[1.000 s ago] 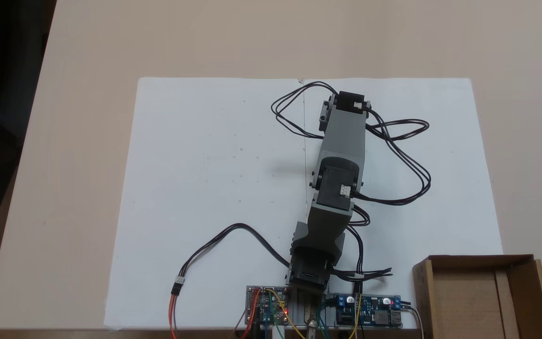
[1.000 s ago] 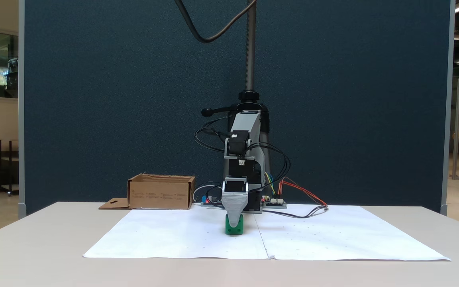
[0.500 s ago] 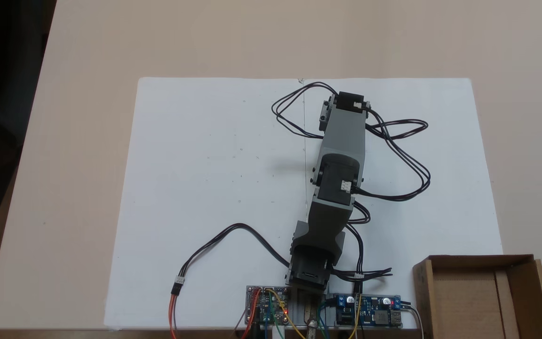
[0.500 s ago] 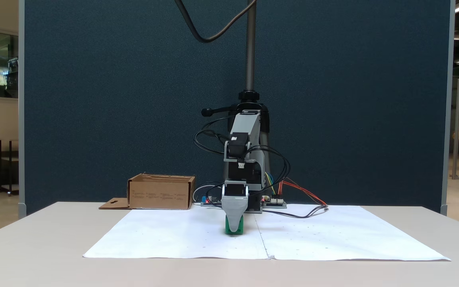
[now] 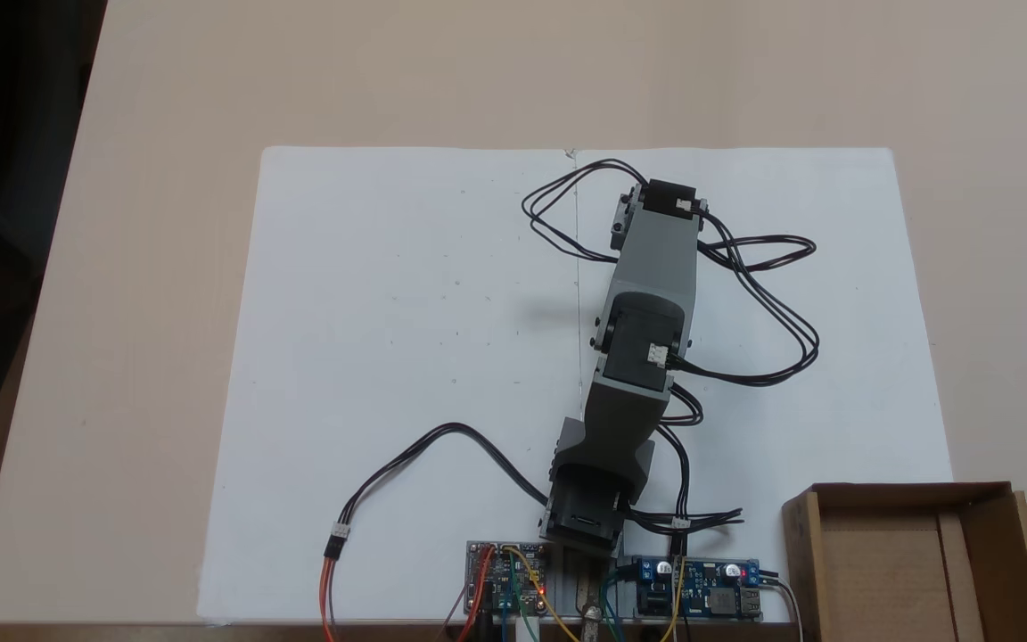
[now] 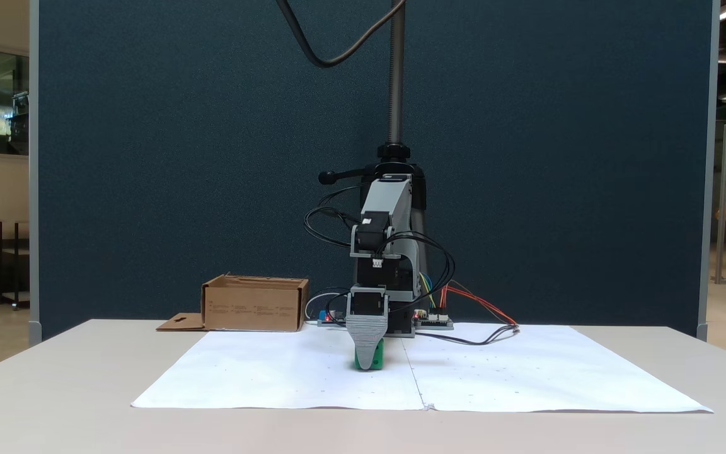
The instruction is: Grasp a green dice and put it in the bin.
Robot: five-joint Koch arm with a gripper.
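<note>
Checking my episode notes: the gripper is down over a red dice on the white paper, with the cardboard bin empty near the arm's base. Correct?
Not quite: the dice is green, as the fixed view from the front shows. The rest holds: gripper over it on the white paper, cardboard bin empty.

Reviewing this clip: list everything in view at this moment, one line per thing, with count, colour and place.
green dice: one, bright green, on the paper, mostly hidden behind the gripper jaw
bin: one, brown cardboard, table corner beside the arm's base
paper sheet: one, white, under the arm
table: one, beige
circuit boards: two, blue and dark, by the base
partition: one, dark blue, behind the table
arm: one, grey with black cables
gripper: one, grey, lowered over the dice; state unclear
</note>
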